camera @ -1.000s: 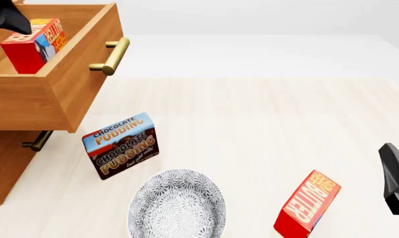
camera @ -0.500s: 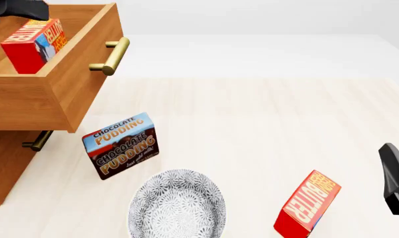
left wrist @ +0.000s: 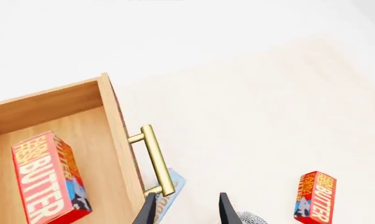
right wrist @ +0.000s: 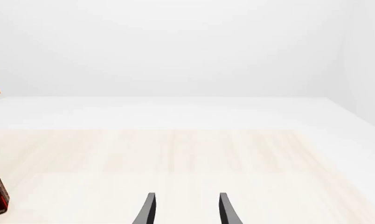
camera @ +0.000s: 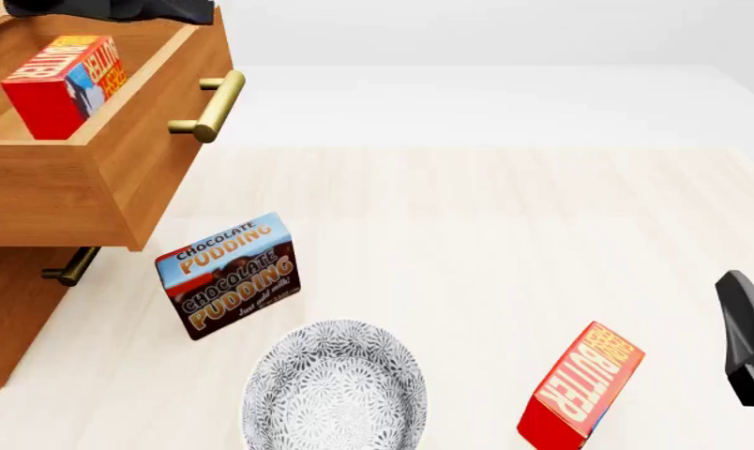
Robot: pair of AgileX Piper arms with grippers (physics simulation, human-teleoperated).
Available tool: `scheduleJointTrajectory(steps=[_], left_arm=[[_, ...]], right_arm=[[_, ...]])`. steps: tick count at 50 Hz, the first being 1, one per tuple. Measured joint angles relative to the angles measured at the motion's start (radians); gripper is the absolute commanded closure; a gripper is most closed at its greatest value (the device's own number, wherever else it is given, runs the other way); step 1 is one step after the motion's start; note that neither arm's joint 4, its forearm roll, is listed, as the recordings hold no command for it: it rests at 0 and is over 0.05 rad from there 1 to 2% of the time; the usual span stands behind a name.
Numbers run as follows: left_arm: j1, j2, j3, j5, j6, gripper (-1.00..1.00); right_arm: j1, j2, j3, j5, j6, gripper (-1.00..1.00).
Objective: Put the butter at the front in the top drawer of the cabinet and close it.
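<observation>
Butter (camera: 65,82) is lying in the pulled-out top drawer (camera: 127,159) while my left gripper (left wrist: 186,210) is hovering spread and empty above it.

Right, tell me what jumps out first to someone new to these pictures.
First, the open top drawer at the far left, with a red butter carton inside. Then the chocolate pudding box on the table below it, beside a patterned bowl, and a second butter carton near the front right.
</observation>
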Motion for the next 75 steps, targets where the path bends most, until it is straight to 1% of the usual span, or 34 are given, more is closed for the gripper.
scheduleJointTrajectory(steps=[6, 17, 24, 30, 38, 54, 75], left_arm=[[-0.05, 0.068, -0.034, -0.033, -0.011, -1.0], [-0.131, 0.211, -0.078, -0.114, -0.053, -1.0], [-0.158, 0.292, -0.094, -0.167, -0.083, -1.0], [-0.17, 0.352, -0.087, -0.218, -0.111, -1.0], [-0.179, 0.423, -0.067, -0.282, -0.147, -1.0], [-0.172, 0.513, -0.036, -0.366, -0.194, -1.0], [-0.118, 0.552, -0.006, -0.4, -0.198, -1.0]], right_arm=[[0.0, 0.0, 0.0, 0.0, 0.0, -1.0], [0.0, 0.0, 0.0, 0.0, 0.0, -1.0], [0.0, 0.0, 0.0, 0.0, 0.0, -1.0], [0.0, 0.0, 0.0, 0.0, 0.0, -1.0], [0.0, 0.0, 0.0, 0.0, 0.0, -1.0], [0.0, 0.0, 0.0, 0.0, 0.0, -1.0], [0.0, 0.0, 0.0, 0.0, 0.0, -1.0]])
